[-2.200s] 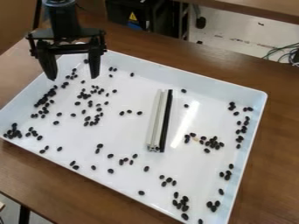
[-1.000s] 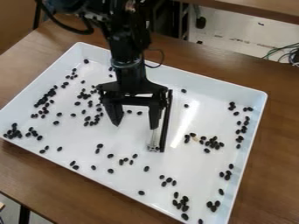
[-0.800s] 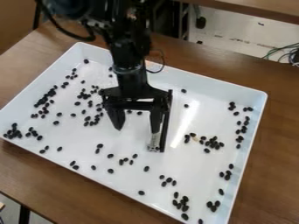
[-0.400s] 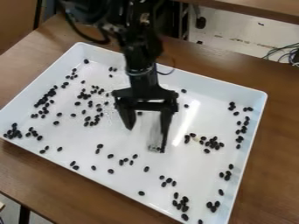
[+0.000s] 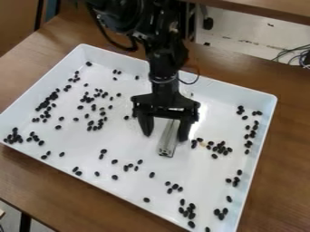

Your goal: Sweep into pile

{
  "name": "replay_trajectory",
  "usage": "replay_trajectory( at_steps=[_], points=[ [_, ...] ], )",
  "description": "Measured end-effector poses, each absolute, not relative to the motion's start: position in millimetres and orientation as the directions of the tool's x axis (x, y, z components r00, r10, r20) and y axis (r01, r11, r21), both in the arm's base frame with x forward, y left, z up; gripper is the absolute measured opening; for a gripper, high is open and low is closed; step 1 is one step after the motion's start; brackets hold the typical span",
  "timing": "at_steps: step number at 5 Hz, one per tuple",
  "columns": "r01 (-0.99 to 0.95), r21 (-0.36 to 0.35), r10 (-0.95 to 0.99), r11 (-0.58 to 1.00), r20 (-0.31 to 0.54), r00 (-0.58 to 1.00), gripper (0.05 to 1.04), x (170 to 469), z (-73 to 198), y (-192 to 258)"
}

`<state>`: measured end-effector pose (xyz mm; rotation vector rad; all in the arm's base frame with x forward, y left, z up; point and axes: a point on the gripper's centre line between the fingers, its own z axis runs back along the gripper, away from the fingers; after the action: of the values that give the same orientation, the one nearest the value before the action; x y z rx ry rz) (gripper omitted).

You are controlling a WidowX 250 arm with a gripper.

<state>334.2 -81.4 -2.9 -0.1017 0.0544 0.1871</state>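
i have the claw [image 5: 165, 136] spread, straddling the metal bar [image 5: 167, 142] in the white tray [image 5: 200, 181]. closing off-centre could twist the bar; pressing too low could scrape the tray. black beans [image 5: 104, 151] lie scattered around; beyond the wooden table [image 5: 284, 181], cables [image 5: 293, 56] trail.

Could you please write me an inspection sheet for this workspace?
Surface: white tray on a brown table.
Job's things: dark beans scattered in loose clusters; bar lying among them.
Clutter: small pale speck by the beans right of the bar.
Gripper: gripper open above the bar; contact unclear.
Cables: loop beside the arm; tangle at the view's right edge.
Surroundings: second tabletop behind.
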Motion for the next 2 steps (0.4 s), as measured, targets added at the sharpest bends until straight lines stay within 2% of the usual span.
replay_trajectory(
  at_steps=[1, 2],
  points=[
    [-0.188, -0.096, 0.183, 0.977, -0.064, 0.981, 0.961, 334.5, -2.6, -81.5],
    [-0.173, -0.095, 0.167, 0.980, -0.066, 0.984, 0.678, 334.7, -2.5, -82.0]
  ],
)
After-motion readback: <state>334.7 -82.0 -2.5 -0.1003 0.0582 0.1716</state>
